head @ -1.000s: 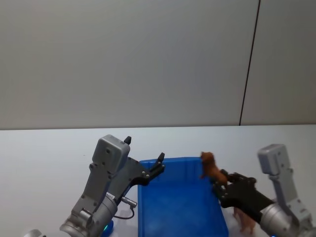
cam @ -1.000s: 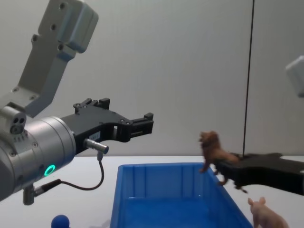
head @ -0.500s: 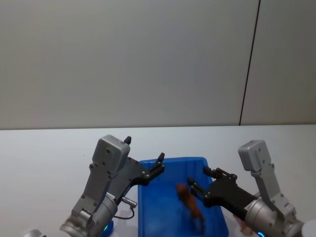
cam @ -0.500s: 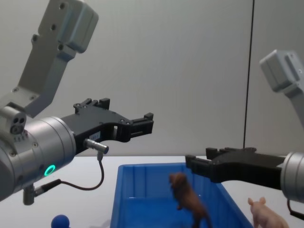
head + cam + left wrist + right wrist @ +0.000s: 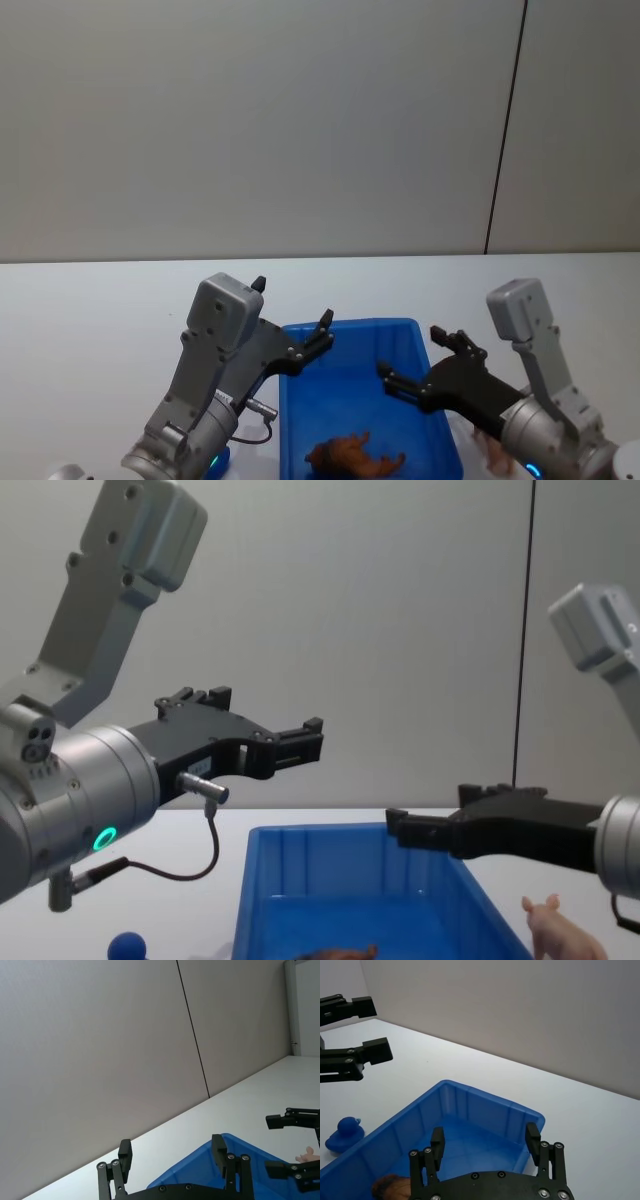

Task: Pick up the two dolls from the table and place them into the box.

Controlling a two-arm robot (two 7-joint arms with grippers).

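Released, the lion (image 5: 355, 462) now lies in the box (image 5: 287, 420) at lower centre beneath your right gripper (image 5: 410, 353), fingers spread, so only the pig (image 5: 560, 932) at lower right remains, while your left gripper (image 5: 292, 305) idles spread at centre left.

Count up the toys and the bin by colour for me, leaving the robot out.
Blue: 2, the box and a small toy outside it.
Orange-brown: 1, the lion doll, lying in the box.
Pink: 1, the pig doll, outside the box.
Total: 4.

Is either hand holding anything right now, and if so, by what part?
Nothing is held. Left hand and right hand are open; the lion lies in the box.
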